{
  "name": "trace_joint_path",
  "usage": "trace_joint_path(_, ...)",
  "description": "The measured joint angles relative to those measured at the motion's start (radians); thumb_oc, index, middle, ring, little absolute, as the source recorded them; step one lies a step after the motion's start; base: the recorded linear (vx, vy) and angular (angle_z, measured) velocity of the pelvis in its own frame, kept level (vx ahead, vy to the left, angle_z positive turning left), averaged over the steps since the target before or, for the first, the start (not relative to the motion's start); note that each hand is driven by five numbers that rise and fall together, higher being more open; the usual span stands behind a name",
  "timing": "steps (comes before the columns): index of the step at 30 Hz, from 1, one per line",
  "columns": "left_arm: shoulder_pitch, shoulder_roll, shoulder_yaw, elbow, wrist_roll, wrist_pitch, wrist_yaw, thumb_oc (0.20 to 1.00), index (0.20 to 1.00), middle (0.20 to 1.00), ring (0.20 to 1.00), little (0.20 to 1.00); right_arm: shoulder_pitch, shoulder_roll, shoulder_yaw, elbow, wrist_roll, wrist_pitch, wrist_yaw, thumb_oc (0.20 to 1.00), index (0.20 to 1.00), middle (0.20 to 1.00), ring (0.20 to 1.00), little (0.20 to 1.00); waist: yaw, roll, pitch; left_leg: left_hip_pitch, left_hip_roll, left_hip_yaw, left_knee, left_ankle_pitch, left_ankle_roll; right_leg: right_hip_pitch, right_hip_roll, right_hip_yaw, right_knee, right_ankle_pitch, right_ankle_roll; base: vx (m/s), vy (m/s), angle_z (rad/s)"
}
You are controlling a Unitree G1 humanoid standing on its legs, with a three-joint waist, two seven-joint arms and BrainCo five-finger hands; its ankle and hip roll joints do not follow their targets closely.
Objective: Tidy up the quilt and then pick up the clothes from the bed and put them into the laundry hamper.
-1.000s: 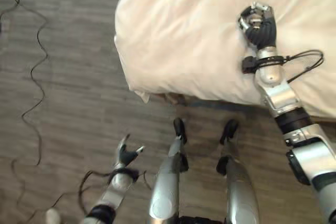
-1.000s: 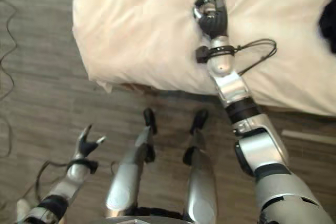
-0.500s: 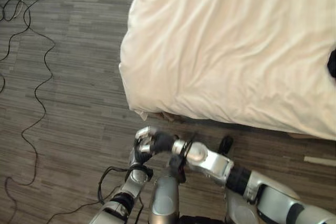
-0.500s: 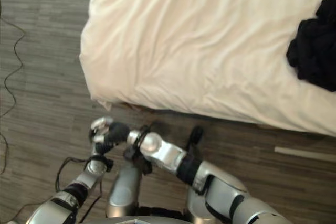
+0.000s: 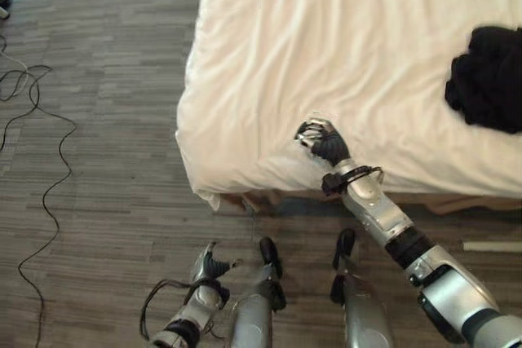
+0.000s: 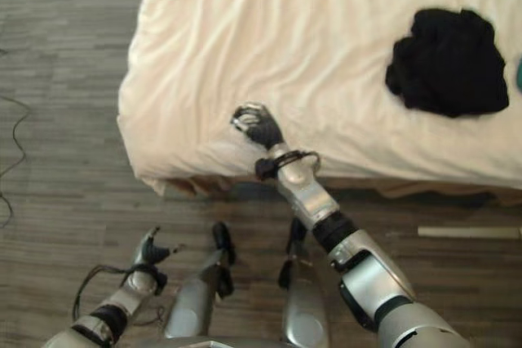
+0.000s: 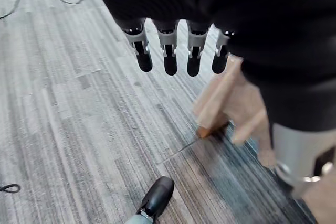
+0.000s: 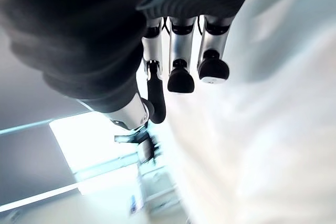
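Right hand back on one quilt — one black garment beside.

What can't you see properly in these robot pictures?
- Black clothes: bunched up, so what garment they are stays unclear; cut off by the edge in the left eye view.
- Right hand on the quilt: whether it pinches cloth is blurred in its wrist view.

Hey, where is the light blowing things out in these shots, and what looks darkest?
Right wrist view: the quilt past the right hand is washed out almost to white, and a bright patch glares beside it. Eye views: the quilt is evenly lit, while the black clothes are so dark that hardly any folds show.
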Motion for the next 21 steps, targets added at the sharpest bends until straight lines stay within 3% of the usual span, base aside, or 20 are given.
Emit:
trace_joint_path(3,-0.034,-0.001,0.003,-0.033,0.000,-0.010,-0.003,1.000,1.000,1.000,1.000,1.000,0.017,0.030,-0.063,-0.043,-0.037,-0.062,-0.002,0.200,0.200,0.200,0.200,0.200,-0.028,0.004,0.073,-0.014,0.015,0.026,0.037,-0.014,-0.006,-0.026,0.007,0.020,0.026,0.000,0.000,-0.01,0.010,-0.25)
trace_joint_path(5,-0.040,-0.001,0.004,-0.039,0.000,-0.013,-0.004,1.000,1.000,1.000,1.000,1.000,0.025,0.038,-0.061,-0.076,-0.037,-0.071,-0.012,0.200,0.200,0.200,0.200,0.200,-0.027,0.003,0.082,-0.012,0.022,0.028,0.045,-0.021,-0.007,-0.024,0.011,0.023,0.030,-0.001,-0.002,0.02,0.037,-0.09)
trace_joint_path(9,-0.053,0.006,0.010,-0.046,0.045,-0.002,-0.010,1.000,1.000,1.000,1.000,1.000,0.275,0.046,-0.266,-0.016,-0.078,-0.102,-0.010,0.200,0.200,0.200,0.200,0.200,-0.056,-0.030,0.085,0.060,0.026,0.033,0.062,-0.047,-0.003,0.048,0.014,0.033,0.044,-0.013,-0.017,0.10,0.047,0.01)
trace_joint_path(12,-0.023,0.032,0.010,-0.048,0.058,0.004,-0.017,1.000,1.000,1.000,1.000,1.000,0.452,0.024,-0.437,0.235,-0.072,-0.009,-0.064,0.200,0.200,0.200,0.200,0.200,-0.087,-0.075,0.064,0.143,0.015,0.042,0.042,-0.070,-0.005,0.121,0.009,0.039,0.023,-0.024,-0.013,0.08,0.048,-0.09)
trace_joint_path(13,-0.012,0.042,0.019,-0.047,0.064,0.004,-0.020,1.000,1.000,1.000,1.000,1.000,0.519,-0.005,-0.504,0.355,-0.065,0.036,-0.091,0.304,0.304,0.304,0.304,0.304,-0.105,-0.087,0.052,0.153,0.005,0.044,0.028,-0.072,0.000,0.130,0.003,0.036,0.013,-0.029,-0.011,0.24,0.186,-0.12)
trace_joint_path(14,-0.007,0.051,0.020,-0.029,0.084,0.010,-0.031,1.000,1.000,1.000,1.000,1.000,0.582,-0.034,-0.568,0.449,-0.066,0.066,-0.107,1.000,1.000,1.000,1.000,1.000,-0.119,-0.096,0.051,0.180,-0.005,0.061,-0.001,-0.067,0.002,0.150,0.003,0.042,-0.005,-0.023,-0.002,0.19,0.157,-0.25)
trace_joint_path(16,0.009,0.052,0.012,0.035,0.109,0.031,-0.050,1.000,1.000,1.000,1.000,1.000,0.676,-0.073,-0.622,0.552,-0.070,0.088,-0.120,1.000,1.000,1.000,1.000,1.000,-0.163,-0.115,0.039,0.262,-0.022,0.100,-0.056,-0.064,0.005,0.194,0.006,0.053,-0.026,-0.008,0.020,0.15,0.139,-0.60)
trace_joint_path(18,0.029,0.052,0.011,0.070,0.141,0.045,-0.059,1.000,1.000,1.000,1.000,1.000,0.736,-0.092,-0.613,0.596,-0.074,0.116,-0.129,1.000,1.000,1.000,1.000,1.000,-0.198,-0.127,0.001,0.332,-0.025,0.156,-0.086,-0.078,-0.004,0.205,0.005,0.041,-0.030,-0.040,0.029,0.19,0.068,-0.97)
trace_joint_path(19,0.042,0.053,0.012,0.078,0.165,0.051,-0.060,1.000,1.000,1.000,1.000,1.000,0.744,-0.098,-0.610,0.601,-0.077,0.126,-0.126,1.000,1.000,1.000,1.000,1.000,-0.198,-0.116,-0.016,0.345,-0.001,0.193,-0.092,-0.090,0.000,0.202,0.001,-0.007,-0.020,-0.063,0.044,0.13,-0.018,-1.19)
trace_joint_path(21,0.046,0.059,0.011,0.086,0.190,0.056,-0.067,1.000,1.000,1.000,1.000,1.000,0.752,-0.066,-0.601,0.602,-0.082,0.133,-0.122,1.000,1.000,1.000,1.000,1.000,-0.199,-0.108,-0.032,0.397,0.034,0.291,-0.085,-0.089,0.000,0.204,-0.046,-0.246,0.048,-0.068,0.036,0.15,-0.018,-1.44)
